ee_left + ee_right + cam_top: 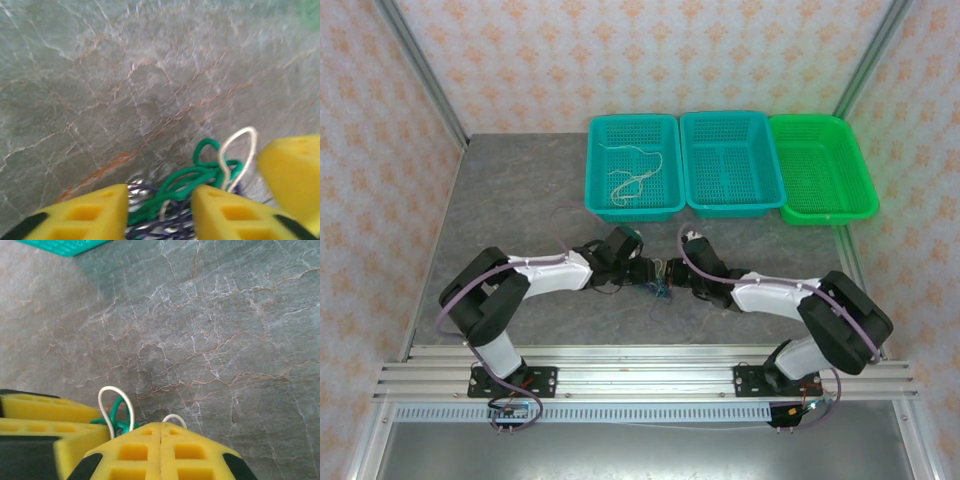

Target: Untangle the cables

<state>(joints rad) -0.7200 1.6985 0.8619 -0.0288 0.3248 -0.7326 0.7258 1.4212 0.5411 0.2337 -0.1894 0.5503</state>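
Several cables (117,415) — ends hidden inside right claw (160,432).

Tangled cables (660,292) on grey table (520,200)

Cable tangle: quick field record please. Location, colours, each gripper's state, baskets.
tangle: green, whitish and dark cables knotted together, on the table where the two grippers meet
left gripper: fingers apart, tangle running between them
right gripper: shut, a whitish loop poking out at its tips
left teal basket: loose whitish cable inside
other baskets: middle teal basket and green basket, in a row at the far edge
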